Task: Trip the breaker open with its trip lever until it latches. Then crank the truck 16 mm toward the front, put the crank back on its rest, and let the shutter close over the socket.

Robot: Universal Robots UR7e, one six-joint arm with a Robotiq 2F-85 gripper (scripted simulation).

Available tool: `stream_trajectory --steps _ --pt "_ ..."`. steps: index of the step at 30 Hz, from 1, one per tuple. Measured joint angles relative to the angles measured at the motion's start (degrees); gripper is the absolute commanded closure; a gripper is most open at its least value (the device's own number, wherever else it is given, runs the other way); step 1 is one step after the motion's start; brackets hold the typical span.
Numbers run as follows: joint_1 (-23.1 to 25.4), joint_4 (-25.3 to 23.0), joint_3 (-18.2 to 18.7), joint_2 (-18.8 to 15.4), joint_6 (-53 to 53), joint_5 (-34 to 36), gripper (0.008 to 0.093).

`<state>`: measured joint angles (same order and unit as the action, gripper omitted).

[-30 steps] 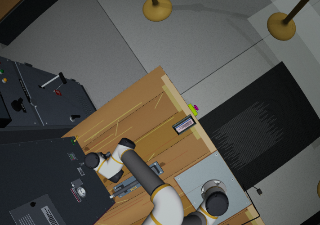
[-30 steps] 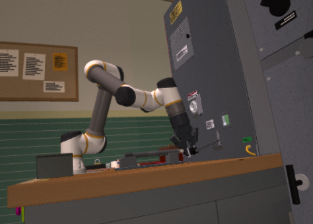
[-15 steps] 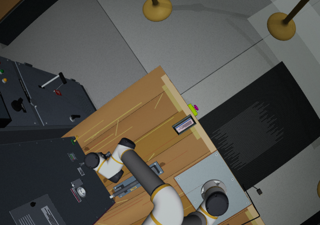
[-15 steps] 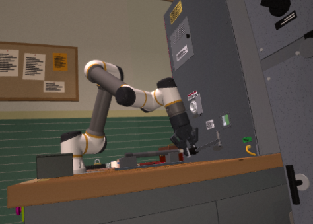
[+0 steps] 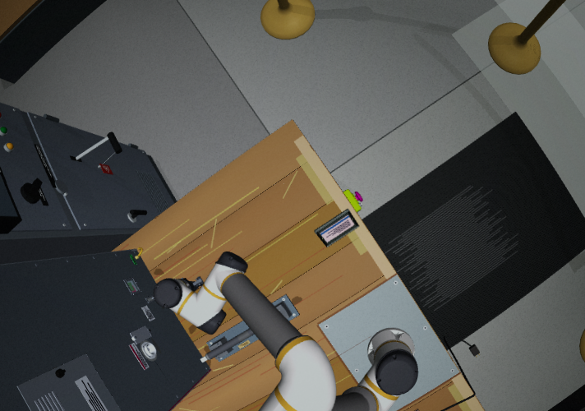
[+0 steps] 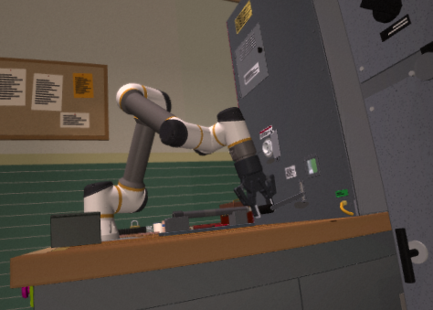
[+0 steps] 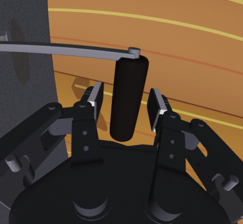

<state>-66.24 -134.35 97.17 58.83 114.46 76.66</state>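
The trip lever (image 7: pixel 67 50) is a thin grey bar that sticks out from the dark breaker cabinet (image 6: pixel 292 103) low on its front, ending in a black cylindrical knob (image 7: pixel 129 96). My gripper (image 7: pixel 125 107) hangs just above the bench with the knob between its fingers, and it is open, holding nothing. The crank (image 5: pixel 227 344) lies on its blue-grey rest (image 5: pixel 253 329) on the bench beside the cabinet. The round socket (image 6: pixel 266 146) sits higher on the cabinet front, under a red and white label.
A small black box (image 6: pixel 75 229) stands at the bench's near corner. A framed label card (image 5: pixel 336 227) lies by the bench's far edge. A second grey cabinet (image 5: pixel 71 180) stands beside the breaker. Two brass posts (image 5: pixel 287 12) stand on the floor beyond.
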Motion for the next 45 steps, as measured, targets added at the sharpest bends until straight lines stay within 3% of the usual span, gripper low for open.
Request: stream_trajectory --steps 14,35,45 --pt "0.0 1.6 -0.5 1.0 0.0 0.0 0.0484" --pt "0.0 13.4 -6.1 7.3 0.0 0.0 0.0484" --pt "0.0 15.6 -7.4 8.2 0.0 0.0 0.0484"
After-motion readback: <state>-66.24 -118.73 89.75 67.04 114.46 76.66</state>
